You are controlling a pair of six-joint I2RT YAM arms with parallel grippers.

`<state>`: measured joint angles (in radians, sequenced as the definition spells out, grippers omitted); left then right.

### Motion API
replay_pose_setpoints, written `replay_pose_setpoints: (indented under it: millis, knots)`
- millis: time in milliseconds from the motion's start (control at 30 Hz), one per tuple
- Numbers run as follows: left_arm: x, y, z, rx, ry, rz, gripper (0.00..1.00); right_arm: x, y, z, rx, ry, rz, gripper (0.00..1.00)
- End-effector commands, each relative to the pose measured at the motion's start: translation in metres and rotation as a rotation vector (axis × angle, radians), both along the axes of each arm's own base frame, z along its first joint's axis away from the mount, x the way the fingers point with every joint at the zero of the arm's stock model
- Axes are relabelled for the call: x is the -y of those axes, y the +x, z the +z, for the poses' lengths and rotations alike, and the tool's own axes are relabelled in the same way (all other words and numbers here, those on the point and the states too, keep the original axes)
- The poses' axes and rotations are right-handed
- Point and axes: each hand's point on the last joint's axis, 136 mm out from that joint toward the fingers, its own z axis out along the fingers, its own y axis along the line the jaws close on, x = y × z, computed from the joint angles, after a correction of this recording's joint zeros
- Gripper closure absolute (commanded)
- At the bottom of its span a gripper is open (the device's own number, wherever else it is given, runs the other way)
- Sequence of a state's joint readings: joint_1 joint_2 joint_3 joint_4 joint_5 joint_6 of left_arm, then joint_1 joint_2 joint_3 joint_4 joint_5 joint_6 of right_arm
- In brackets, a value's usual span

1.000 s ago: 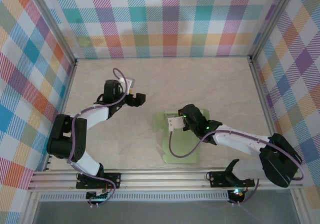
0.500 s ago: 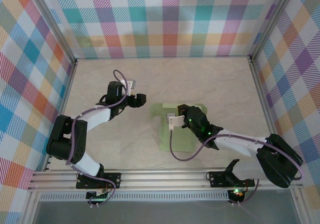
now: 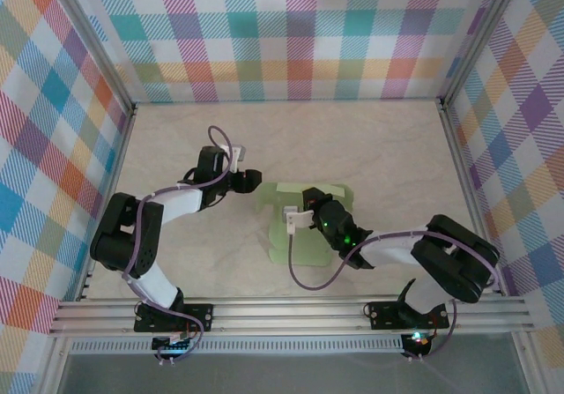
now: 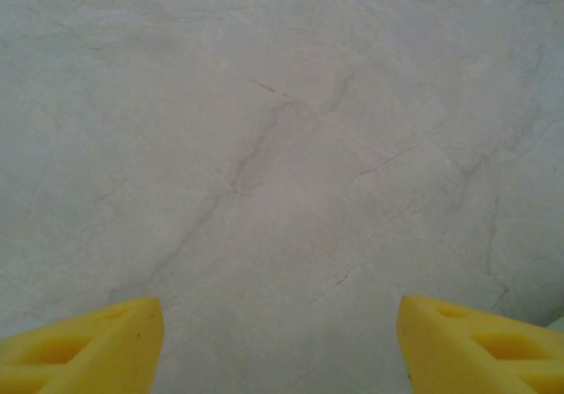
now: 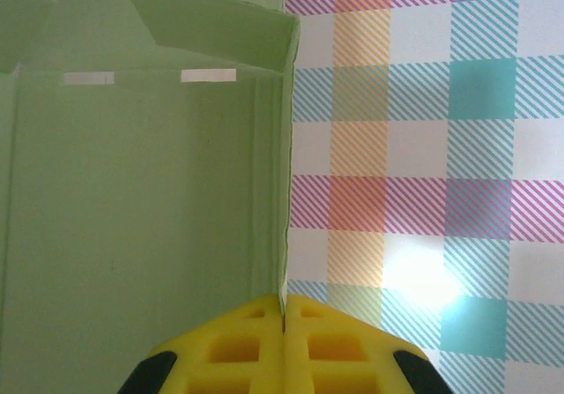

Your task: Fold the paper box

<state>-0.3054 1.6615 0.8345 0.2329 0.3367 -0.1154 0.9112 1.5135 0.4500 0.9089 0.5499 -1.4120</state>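
Over on the left, the left gripper (image 3: 249, 180) is hovering above the pale marbled table top (image 3: 370, 147) just beside the card's left edge, apart from it as far as I can tell. From its wrist camera the left gripper (image 4: 280, 345) is showing two yellow fingertips (image 4: 88, 345) spread wide with bare table (image 4: 282, 147) between them. The jaws are released and gripping nothing, and the frame's lower edge is cutting both tips off.

In the middle, the pale light-green thin-card paper box (image 3: 304, 244) is lying on the table, partly folded. Its upper right part is disappearing under the black wrist of the right arm, so I cannot make out how those flaps are sitting.

The right gripper (image 3: 308, 204) is sitting over that card, its fingertips too dark and crowded to tell apart from above. Up close it is plainer: the right gripper (image 5: 284, 310) is pressing its yellow pads (image 5: 233, 350) together on a standing edge of the paper box (image 5: 141, 209), clenched on the thin card. Two small white slots are showing along a crease, and a flap at the top is running out of frame. To the right the pastel plaid wall (image 5: 414, 147) is showing, with a washed-out glare spot low down.
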Motion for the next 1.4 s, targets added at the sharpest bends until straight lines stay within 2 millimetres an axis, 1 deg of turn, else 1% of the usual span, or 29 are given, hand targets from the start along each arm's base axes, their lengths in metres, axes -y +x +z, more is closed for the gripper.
replay_pose_setpoints:
  millis: [0, 100, 233, 400, 567, 767, 933, 1133, 1200, 1300, 1367]
  knots:
    - [0.010, -0.001, -0.001, 0.019, -0.020, -0.048, 0.32, -0.006, 0.003, 0.020, 0.078, 0.079, -0.010, 1.00]
    - [0.013, -0.005, -0.003, 0.016, -0.028, -0.078, 0.37, -0.006, 0.002, 0.018, 0.072, 0.081, -0.010, 1.00]
    - [0.010, -0.017, -0.007, -0.001, -0.030, -0.072, 0.43, -0.006, 0.002, 0.018, 0.073, 0.082, -0.011, 1.00]
    - [0.014, -0.041, -0.006, 0.014, -0.033, -0.112, 0.44, -0.006, 0.003, 0.015, 0.064, 0.076, -0.011, 1.00]
    - [0.021, -0.055, -0.005, 0.087, -0.034, -0.153, 0.46, -0.006, 0.003, 0.009, 0.055, 0.064, -0.011, 1.00]
    - [0.025, -0.058, -0.003, 0.142, -0.062, -0.159, 0.47, -0.006, 0.007, 0.001, 0.067, 0.039, -0.029, 1.00]
    - [0.028, -0.064, -0.006, 0.150, -0.049, -0.184, 0.48, -0.005, 0.010, 0.000, 0.075, 0.023, -0.049, 1.00]
    - [0.031, -0.069, -0.004, 0.183, -0.038, -0.224, 0.48, -0.013, 0.013, -0.007, 0.094, 0.024, -0.052, 1.00]
    - [0.032, -0.071, -0.004, 0.184, -0.033, -0.237, 0.49, -0.013, 0.012, -0.010, 0.096, 0.032, -0.056, 1.00]
    - [0.038, -0.073, -0.002, 0.195, -0.044, -0.277, 0.50, -0.013, 0.013, -0.010, 0.102, 0.043, -0.063, 1.00]
    - [0.043, -0.076, -0.002, 0.196, -0.047, -0.314, 0.52, -0.014, 0.013, -0.010, 0.104, 0.048, -0.062, 1.00]
